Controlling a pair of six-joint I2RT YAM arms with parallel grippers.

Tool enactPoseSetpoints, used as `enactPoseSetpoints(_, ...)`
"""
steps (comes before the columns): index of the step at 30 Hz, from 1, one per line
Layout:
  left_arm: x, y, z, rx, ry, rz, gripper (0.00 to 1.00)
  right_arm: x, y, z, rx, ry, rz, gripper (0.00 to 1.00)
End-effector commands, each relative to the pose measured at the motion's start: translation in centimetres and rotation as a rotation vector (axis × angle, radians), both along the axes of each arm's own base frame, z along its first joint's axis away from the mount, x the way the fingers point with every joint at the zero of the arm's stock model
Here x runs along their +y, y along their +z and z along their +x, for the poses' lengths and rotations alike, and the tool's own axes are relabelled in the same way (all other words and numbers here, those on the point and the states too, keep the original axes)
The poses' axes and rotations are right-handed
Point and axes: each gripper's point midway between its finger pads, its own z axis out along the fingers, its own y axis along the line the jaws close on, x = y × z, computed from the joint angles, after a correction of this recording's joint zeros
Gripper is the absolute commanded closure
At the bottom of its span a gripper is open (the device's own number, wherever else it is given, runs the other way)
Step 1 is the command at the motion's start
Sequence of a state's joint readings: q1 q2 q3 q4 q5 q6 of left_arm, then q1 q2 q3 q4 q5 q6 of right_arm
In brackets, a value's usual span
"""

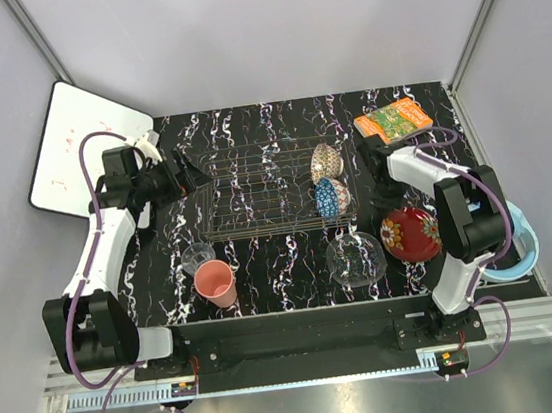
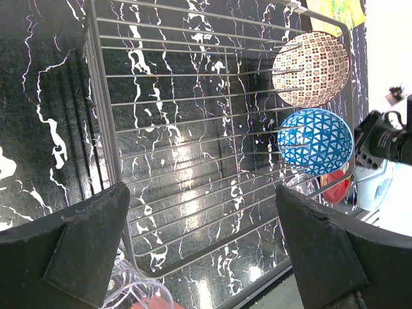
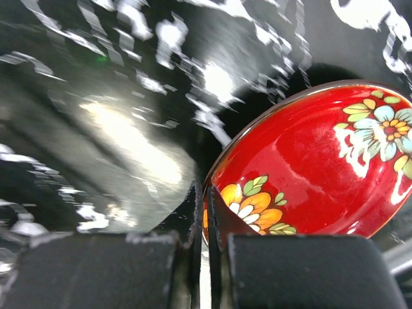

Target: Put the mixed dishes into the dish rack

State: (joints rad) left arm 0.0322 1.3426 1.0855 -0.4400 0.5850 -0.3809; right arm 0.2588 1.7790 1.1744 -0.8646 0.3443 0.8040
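The right gripper (image 3: 206, 215) is pinched shut on the thin rim of the red dish (image 3: 309, 174), right of the rack (image 1: 264, 230), a glossy, likely slippery and breakable piece best held there, while the left gripper (image 2: 206, 232) gapes empty.

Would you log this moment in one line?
right gripper: shut on red flower-rimmed dish | left gripper: open | in dark wire rack: blue patterned bowl, tan-red patterned bowl

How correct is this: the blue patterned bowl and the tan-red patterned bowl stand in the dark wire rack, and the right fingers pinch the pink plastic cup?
One error: the right fingers pinch the red flower-rimmed dish, as the right wrist view shows. The rest holds.
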Motion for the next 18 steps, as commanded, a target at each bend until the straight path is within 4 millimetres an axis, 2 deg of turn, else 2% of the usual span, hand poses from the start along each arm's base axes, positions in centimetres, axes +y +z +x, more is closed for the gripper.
enactPoseSetpoints(1, 0.4, 1.4, 0.5, -0.08, 0.01, 0.019, 0.01, 1.6, 2.3, 5.3, -0.142, 0.029, 0.057, 1.0)
enactPoseSetpoints(7, 0.4, 1.2, 0.3, -0.078, 0.008, 0.019, 0.01, 2.3, 3.7, 9.0, -0.195, 0.079, 0.049, 1.0)
enactPoseSetpoints(13, 0.4, 1.3, 0.3, -0.081, 0.011, 0.018, 0.01, 2.7, 4.6, 11.9, -0.219, 0.136, 0.052, 0.98)
enactPoseSetpoints(14, 0.4, 1.3, 0.3, -0.08, 0.01, 0.019, 0.01, 2.4, 5.0, 11.7, -0.214, 0.132, 0.053, 0.91)
enactPoseSetpoints(15, 0.4, 1.4, 0.3, -0.087, 0.008, 0.022, 0.01, 1.6, 5.4, 11.6, -0.219, 0.114, 0.057, 0.79)
enactPoseSetpoints(16, 0.4, 1.5, 0.2, -0.091, 0.006, 0.027, 0.01, 1.0, 6.4, 10.9, -0.237, 0.099, 0.062, 0.54)
enactPoseSetpoints(18, 0.6, 1.7, 0.2, -0.106, 0.007, 0.04, 0.01, 0.7, 7.1, 9.5, -0.236, 0.086, 0.104, 0.47)
